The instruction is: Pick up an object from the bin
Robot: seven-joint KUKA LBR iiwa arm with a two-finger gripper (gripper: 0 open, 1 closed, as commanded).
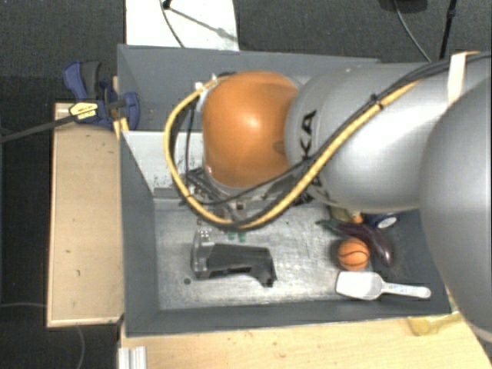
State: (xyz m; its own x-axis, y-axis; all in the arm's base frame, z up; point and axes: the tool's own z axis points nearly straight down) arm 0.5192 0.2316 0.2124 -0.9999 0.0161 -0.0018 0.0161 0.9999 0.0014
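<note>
My gripper [220, 203] hangs below the orange dome over the middle left of the bin, mostly hidden by the dome and cables. Just in front of it on the bin floor lies a black angular tool [234, 263] with a silvery end [203, 246] at its left. That silvery end sits right under the gripper; I cannot tell if they touch.
At the front right lie a small orange ball [354, 254], a dark purple elongated thing [378, 243] beside it, a white scoop [370, 286] with its handle pointing right, and a blue piece [386, 222] partly under the arm. The arm covers the bin's right and back.
</note>
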